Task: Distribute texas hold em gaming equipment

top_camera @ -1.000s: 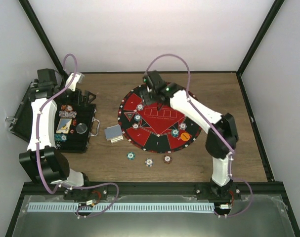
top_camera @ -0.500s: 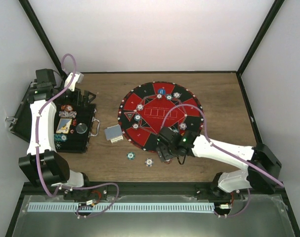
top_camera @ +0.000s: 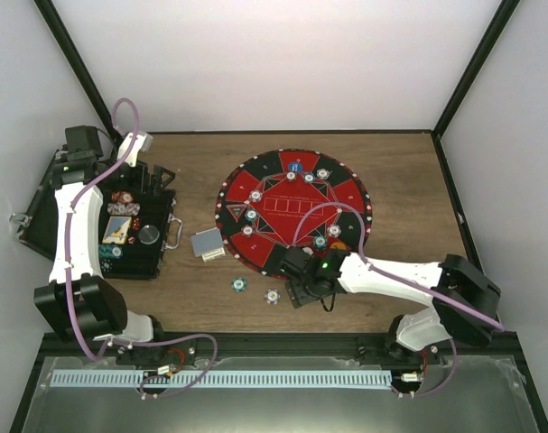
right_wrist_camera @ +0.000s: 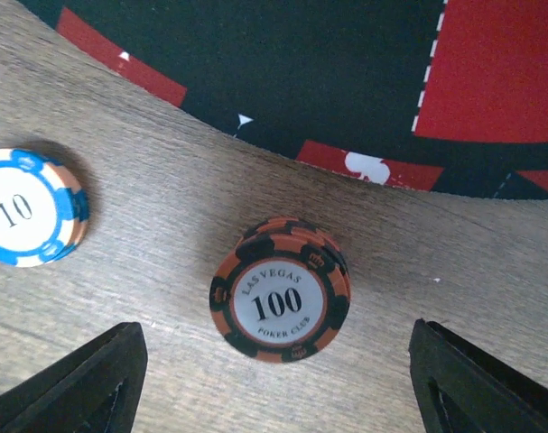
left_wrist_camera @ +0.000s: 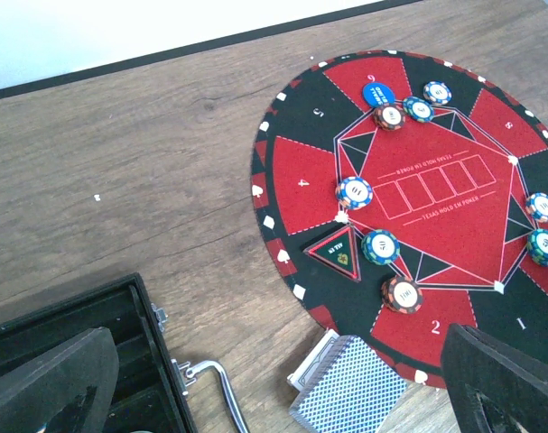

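Note:
My right gripper (top_camera: 308, 290) is open and hangs just off the near edge of the round mat (top_camera: 346, 194). In the right wrist view its fingers (right_wrist_camera: 84, 383) stand wide apart on either side of an orange-and-black "100" poker chip stack (right_wrist_camera: 280, 302) on the wood, not touching it. A blue-and-white "10" chip (right_wrist_camera: 25, 218) lies to its left, also seen from above (top_camera: 272, 295), beside a teal chip (top_camera: 239, 284). The card deck (top_camera: 208, 244) (left_wrist_camera: 350, 388) lies left of the mat. My left gripper (top_camera: 154, 176) is open and empty over the case.
The open black case (top_camera: 120, 225) with chips in it sits at the left, its metal handle (left_wrist_camera: 210, 388) facing the deck. Several chips, a blue button (top_camera: 294, 166) and an orange button (top_camera: 337, 245) lie on the mat.
My right arm swung from the mat's far side to its near edge and now sits over the orange chip stack. The left arm has not moved.

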Robot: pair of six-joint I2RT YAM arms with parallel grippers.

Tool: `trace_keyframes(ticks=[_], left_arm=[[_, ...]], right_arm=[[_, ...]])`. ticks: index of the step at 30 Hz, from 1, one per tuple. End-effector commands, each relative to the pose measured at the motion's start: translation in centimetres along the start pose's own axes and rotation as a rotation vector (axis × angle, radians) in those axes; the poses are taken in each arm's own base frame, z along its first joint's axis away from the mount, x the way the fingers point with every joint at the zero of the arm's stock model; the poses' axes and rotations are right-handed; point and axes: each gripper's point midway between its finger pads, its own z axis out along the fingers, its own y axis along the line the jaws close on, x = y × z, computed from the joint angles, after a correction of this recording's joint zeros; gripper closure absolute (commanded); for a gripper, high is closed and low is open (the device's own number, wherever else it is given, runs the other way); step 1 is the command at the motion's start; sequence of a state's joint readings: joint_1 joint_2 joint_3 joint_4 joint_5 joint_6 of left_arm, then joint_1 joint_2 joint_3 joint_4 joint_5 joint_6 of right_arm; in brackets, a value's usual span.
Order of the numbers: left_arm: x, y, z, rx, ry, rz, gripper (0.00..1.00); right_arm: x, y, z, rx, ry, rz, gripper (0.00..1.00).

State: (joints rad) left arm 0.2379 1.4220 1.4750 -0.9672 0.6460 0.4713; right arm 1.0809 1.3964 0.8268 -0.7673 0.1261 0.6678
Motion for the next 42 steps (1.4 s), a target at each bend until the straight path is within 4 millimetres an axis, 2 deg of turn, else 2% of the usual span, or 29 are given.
trace_keyframes(ticks=[1,16,35,42], left_arm=[[-0.1,-0.6,-0.6,0.013,-0.014,-0.007,0.00],[-0.2,-0.5,-0.7,0.000,-0.014,0.006,0.00],[-0.2,-0.3,-0.8,-0.009,-0.009,0.015,0.00],[-0.3,-0.3,-0.8,-0.006,-0.012,0.016,0.00]], right_arm=[[-1.2,0.5,0.3,0.017,-0.031,0.000,0.20],[-1.7,0.0,2.4,0.077,-0.023,-0.019,0.34],[-2.5,-0.2,2.7,0.075,-0.035,-0.021,0.56],[-2.8,-0.1,2.0,0.068,-0.044,-0.019,0.65]])
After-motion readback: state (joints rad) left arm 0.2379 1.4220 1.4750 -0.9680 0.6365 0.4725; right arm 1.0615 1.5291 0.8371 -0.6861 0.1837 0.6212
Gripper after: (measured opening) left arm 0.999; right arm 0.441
